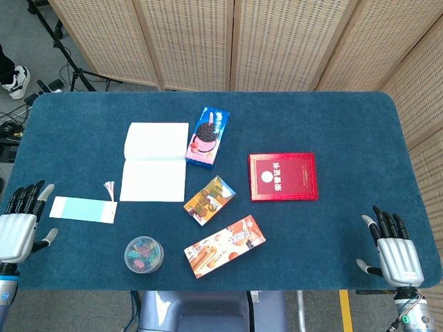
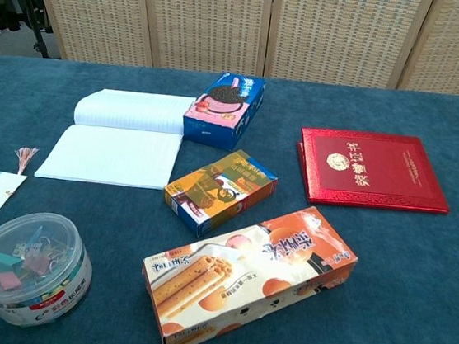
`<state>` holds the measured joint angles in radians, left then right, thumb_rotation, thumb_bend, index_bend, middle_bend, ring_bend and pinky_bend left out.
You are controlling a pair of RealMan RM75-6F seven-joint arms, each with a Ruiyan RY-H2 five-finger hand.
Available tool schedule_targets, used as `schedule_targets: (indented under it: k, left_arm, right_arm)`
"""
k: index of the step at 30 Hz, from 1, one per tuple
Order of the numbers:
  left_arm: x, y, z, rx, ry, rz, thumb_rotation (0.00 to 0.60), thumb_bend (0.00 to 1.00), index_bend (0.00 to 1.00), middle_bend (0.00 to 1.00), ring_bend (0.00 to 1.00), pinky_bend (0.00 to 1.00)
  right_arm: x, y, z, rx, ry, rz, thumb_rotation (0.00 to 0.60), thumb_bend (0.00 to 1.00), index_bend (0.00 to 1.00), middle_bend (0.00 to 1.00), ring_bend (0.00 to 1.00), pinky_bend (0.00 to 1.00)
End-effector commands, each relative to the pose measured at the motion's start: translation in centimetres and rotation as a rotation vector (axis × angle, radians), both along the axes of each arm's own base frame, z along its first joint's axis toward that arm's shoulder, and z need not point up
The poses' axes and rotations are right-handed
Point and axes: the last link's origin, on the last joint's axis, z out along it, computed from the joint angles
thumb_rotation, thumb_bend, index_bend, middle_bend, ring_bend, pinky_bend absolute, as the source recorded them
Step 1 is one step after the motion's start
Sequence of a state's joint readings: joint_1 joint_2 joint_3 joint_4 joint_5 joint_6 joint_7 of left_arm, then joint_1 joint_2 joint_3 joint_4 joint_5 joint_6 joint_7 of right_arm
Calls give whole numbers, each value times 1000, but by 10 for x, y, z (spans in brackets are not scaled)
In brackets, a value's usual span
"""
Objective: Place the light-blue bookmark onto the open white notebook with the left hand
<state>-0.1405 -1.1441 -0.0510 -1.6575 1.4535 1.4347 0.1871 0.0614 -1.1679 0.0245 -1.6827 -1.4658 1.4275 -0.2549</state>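
Ok so here's where I'm at. My left hand (image 1: 19,225) is sitting at the near-left edge of the blue table (image 1: 346,124), fingers spread apart and pointing away from me, holding nothing. The light-blue bookmark (image 1: 81,209) is lying flat just to the right of that hand, really close but not touching it, with its little pink tassel (image 1: 109,187) at the far-right corner. The open white notebook (image 1: 154,161) is further right and a bit further out from the hand, just past the tassel end of the bookmark, lying flat with both pages showing. So the bookmark isn't on the notebook yet.

Near side of the bookmark, to the right of my left hand, there's a round clear tub of binder clips (image 1: 144,254). To the right of the notebook are a blue cookie box (image 1: 208,135), a small orange-and-blue snack box (image 1: 209,200) and a long orange biscuit box (image 1: 224,245), plus a red certificate folder (image 1: 283,177) closer to the other side.

My right hand (image 1: 393,249) is way over at the near-right edge, also empty with fingers apart. The chest view doesn't catch either hand.
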Motion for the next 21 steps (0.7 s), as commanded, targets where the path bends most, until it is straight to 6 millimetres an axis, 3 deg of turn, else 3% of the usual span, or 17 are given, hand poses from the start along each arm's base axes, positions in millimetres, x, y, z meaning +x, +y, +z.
schedule_targets:
  k: [1, 21]
  left_arm:
    - [0, 0, 0, 0, 1, 1, 600, 263, 0, 0, 0, 0]
    - [-2, 2, -2, -12, 0, 4, 600, 263, 0, 0, 0, 0]
  right_arm:
    - [0, 0, 0, -1, 1, 0, 600, 105, 122, 0, 0, 0]
    - [1, 1, 3, -10, -12, 3, 600, 105, 122, 0, 0, 0]
